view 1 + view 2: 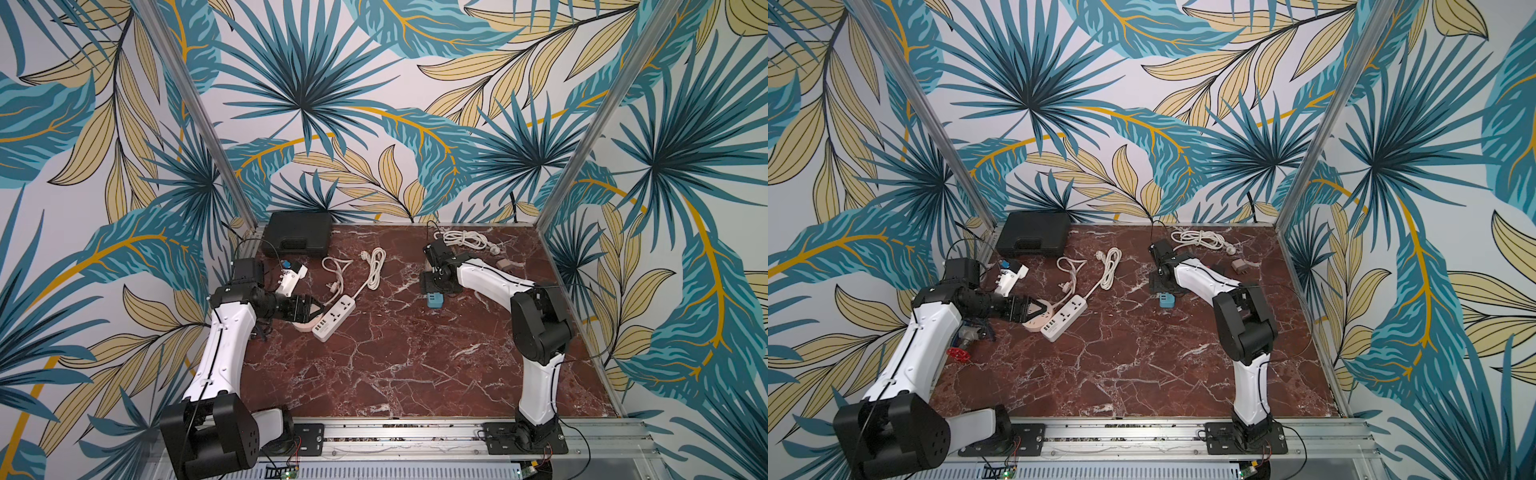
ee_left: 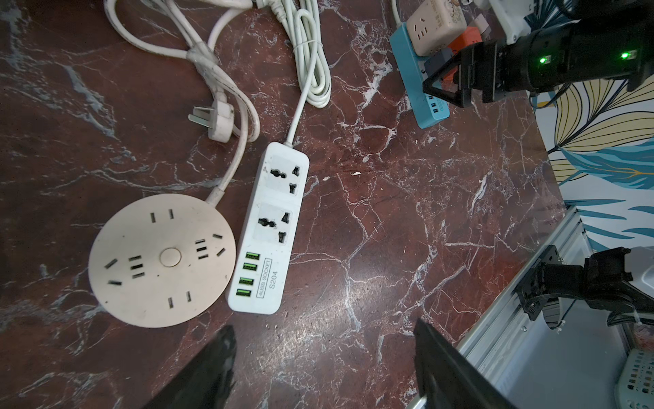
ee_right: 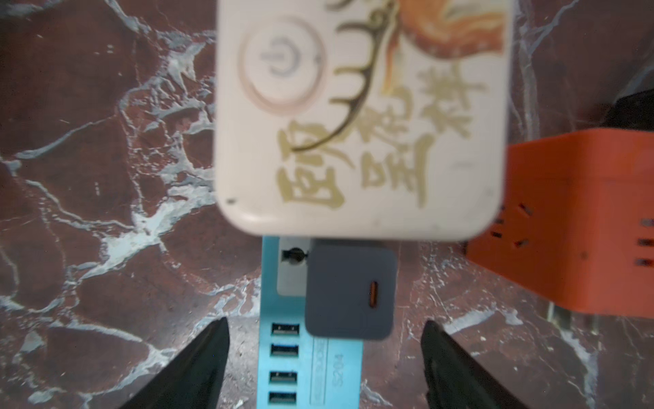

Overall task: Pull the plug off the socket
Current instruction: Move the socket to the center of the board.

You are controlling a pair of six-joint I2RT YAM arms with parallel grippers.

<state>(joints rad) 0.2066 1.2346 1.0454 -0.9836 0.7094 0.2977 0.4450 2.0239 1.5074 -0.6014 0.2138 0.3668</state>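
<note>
lighting and picture quality

even, diffuse overhead light; soft, short shadows. both top views stretch toward their edges. right wrist view: cream adapter (image 3: pixel 361 117) blurred, marble tabletop (image 3: pixel 88 177) sharper. left wrist view crisp, faint sheen.

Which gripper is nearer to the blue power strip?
Right. The right gripper hangs directly over the blue power strip, jaws open. The left gripper is across the table, near the white power strip.

Both top views look down from high at the front over the whole marble table (image 1: pixel 395 365). Wrist cameras look down from close, sharing the blue power strip (image 3: pixel 348 389).
</note>
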